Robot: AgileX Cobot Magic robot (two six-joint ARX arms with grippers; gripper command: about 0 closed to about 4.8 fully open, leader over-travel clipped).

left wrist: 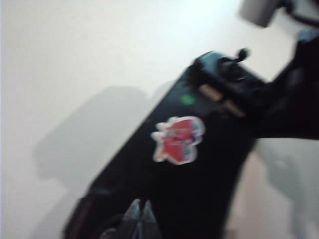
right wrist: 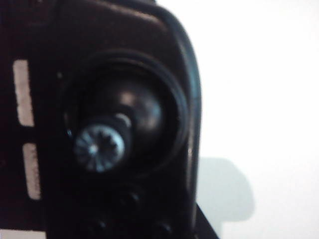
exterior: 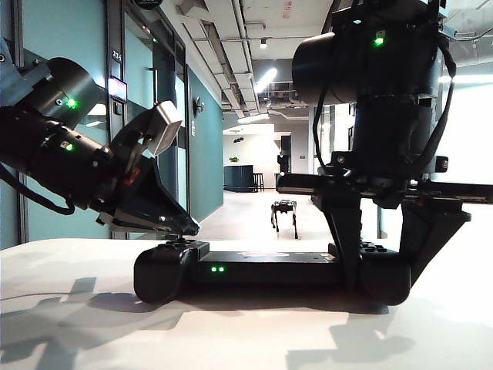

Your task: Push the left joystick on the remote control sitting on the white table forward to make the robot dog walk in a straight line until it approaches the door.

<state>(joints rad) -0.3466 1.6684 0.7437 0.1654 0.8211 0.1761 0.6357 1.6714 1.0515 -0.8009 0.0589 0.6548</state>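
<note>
The black remote control (exterior: 269, 270) lies on the white table (exterior: 77, 324), two green lights on its middle bar. My left gripper (exterior: 189, 228) is shut, its tips pressed down on the left joystick (exterior: 180, 241) at the control's left end. In the left wrist view the shut fingertips (left wrist: 140, 206) rest over the control (left wrist: 209, 164), which bears a red sticker (left wrist: 179, 139). My right gripper (exterior: 383, 270) straddles the control's right end, jaws closed against it. The right wrist view shows the other thumbstick (right wrist: 99, 147) close up. The robot dog (exterior: 284, 212) stands far down the corridor.
A teal wall with doors (exterior: 158, 85) lines the corridor's left side. A bright open room lies at the corridor's far end (exterior: 250, 166). The two arms cast shadows on the table's front (exterior: 362, 331).
</note>
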